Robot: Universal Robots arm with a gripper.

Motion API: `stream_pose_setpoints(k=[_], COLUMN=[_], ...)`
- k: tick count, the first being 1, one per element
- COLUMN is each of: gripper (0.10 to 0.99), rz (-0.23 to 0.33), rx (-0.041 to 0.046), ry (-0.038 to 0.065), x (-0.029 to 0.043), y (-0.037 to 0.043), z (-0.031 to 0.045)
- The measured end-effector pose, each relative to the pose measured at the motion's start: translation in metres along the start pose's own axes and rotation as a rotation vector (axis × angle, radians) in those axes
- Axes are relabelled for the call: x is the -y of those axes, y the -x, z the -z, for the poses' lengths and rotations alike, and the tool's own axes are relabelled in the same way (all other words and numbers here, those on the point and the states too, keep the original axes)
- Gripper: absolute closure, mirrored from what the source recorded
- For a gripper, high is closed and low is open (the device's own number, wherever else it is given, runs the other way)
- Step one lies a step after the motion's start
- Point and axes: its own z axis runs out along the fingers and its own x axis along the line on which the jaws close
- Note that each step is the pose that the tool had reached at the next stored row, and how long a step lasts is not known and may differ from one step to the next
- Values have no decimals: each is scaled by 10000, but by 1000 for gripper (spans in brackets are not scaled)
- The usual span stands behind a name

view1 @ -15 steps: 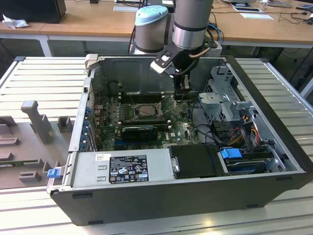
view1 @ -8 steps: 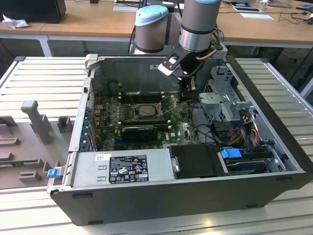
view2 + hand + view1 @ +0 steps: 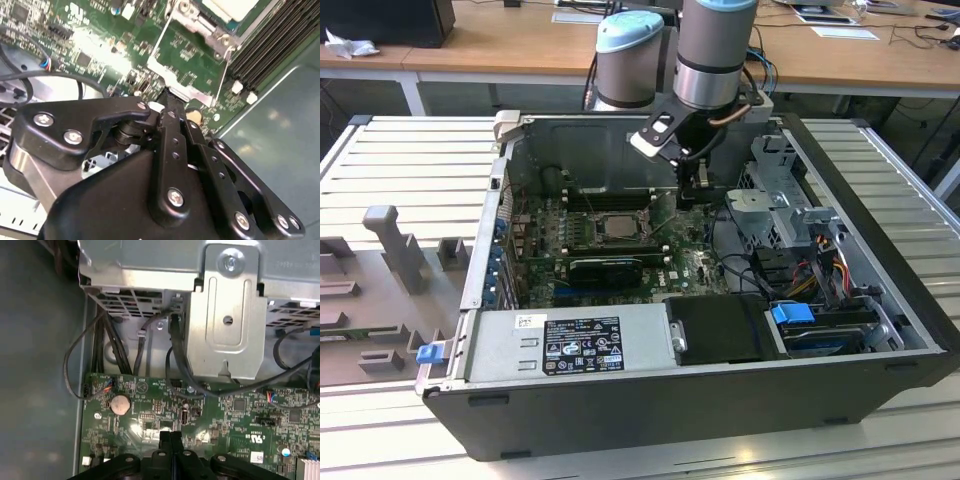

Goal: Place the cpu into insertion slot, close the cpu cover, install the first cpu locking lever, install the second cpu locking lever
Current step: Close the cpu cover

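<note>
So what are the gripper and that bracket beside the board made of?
Gripper: matte black with silvery screw heads, probably coated metal, maybe plastic. Bracket: bare silvery sheet metal, stamped and folded, likely steel. Board: glossy green laminate, apparently.

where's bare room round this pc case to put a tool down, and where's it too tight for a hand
Free: the ribbed table at the exterior view's left, beyond the grey fixture, and its strip along the case at the exterior view's right. Crowded: inside the case, around the drive cage, cables and end effector.
</note>
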Motion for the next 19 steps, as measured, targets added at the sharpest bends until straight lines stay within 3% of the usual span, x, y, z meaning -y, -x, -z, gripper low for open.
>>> stream_pose_setpoints(k=[3,5,7,10,14,16,19], gripper=[980,980,980,980,980,980,980], rz=[-1,1,1,1,10,11,35], rx=[1,1,2,2,0,2,0], ry=[10,15,21,27,27,23,22], x=[108,240,431,624,667,686,801], y=[-7,-15,-26,-39,-45,-46,-54], z=[2,5,9,-25,-140,-148,-154])
